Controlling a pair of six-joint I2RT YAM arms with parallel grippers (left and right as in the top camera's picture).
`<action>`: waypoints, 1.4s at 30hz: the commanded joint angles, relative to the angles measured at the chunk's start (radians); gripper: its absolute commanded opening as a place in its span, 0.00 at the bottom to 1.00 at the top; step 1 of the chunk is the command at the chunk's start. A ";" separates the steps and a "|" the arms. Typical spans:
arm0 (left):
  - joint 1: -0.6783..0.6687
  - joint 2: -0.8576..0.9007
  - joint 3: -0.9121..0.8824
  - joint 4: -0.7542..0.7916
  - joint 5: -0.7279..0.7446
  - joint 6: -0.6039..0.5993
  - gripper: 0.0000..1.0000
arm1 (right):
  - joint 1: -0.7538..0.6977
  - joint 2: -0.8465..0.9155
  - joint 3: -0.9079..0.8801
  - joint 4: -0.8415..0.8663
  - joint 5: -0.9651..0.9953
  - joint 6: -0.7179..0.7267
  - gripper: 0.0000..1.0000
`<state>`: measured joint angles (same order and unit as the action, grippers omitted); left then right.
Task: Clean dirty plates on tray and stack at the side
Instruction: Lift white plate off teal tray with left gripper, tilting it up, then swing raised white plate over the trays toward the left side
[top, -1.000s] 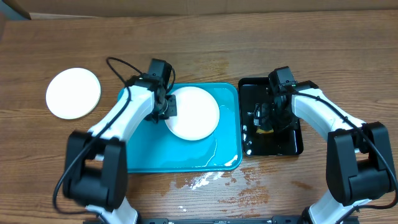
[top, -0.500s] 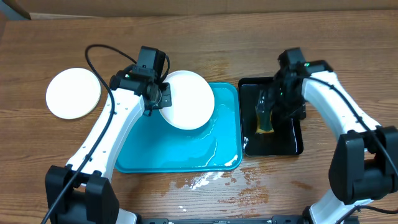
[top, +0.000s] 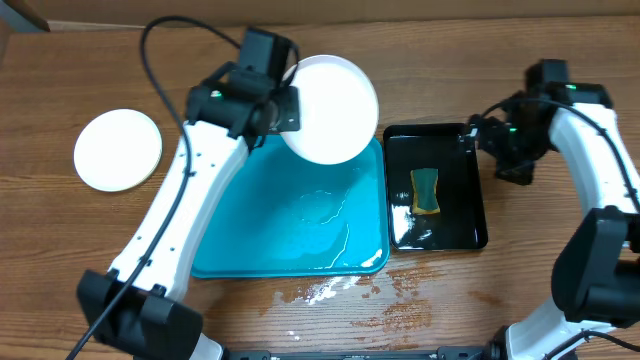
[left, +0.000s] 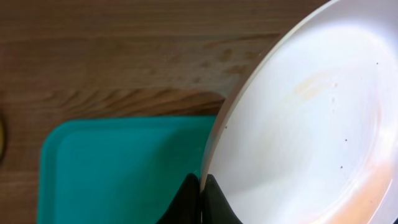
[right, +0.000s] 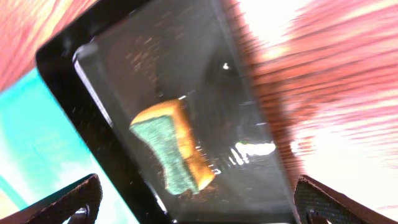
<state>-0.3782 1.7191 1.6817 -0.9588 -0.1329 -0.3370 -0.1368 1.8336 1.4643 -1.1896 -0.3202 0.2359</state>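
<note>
My left gripper (top: 283, 107) is shut on the rim of a white plate (top: 331, 95) and holds it tilted in the air above the far right corner of the turquoise tray (top: 250, 250). In the left wrist view the plate (left: 305, 130) fills the right side, with a faint smear and tiny dark specks, and my fingertips (left: 202, 186) pinch its edge above the tray (left: 118, 168). A second white plate (top: 118, 149) lies on the table at the left. My right gripper (top: 497, 140) is open and empty beside the black tray's right edge.
A small glossy black tray (top: 450, 225) right of the turquoise tray holds a green and yellow sponge (top: 426, 190), which also shows in the right wrist view (right: 171, 146). Water lies in the turquoise tray and on the wood in front of it (top: 330, 290).
My left gripper has lifted the white plate off the turquoise tray, up and to the right. My right gripper has risen from the sponge in the black tray and drawn back to the right.
</note>
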 joint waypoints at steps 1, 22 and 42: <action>-0.065 0.060 0.029 0.047 -0.010 0.001 0.04 | -0.039 -0.010 0.026 0.002 -0.025 0.004 1.00; -0.298 0.158 0.028 0.422 -0.320 0.204 0.04 | -0.089 -0.010 0.026 0.143 -0.021 0.003 1.00; -0.452 0.160 0.028 0.681 -0.640 0.573 0.04 | -0.089 -0.010 0.026 0.142 -0.021 0.003 1.00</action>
<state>-0.8238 1.8675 1.6840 -0.2882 -0.7055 0.1684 -0.2222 1.8336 1.4643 -1.0508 -0.3363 0.2359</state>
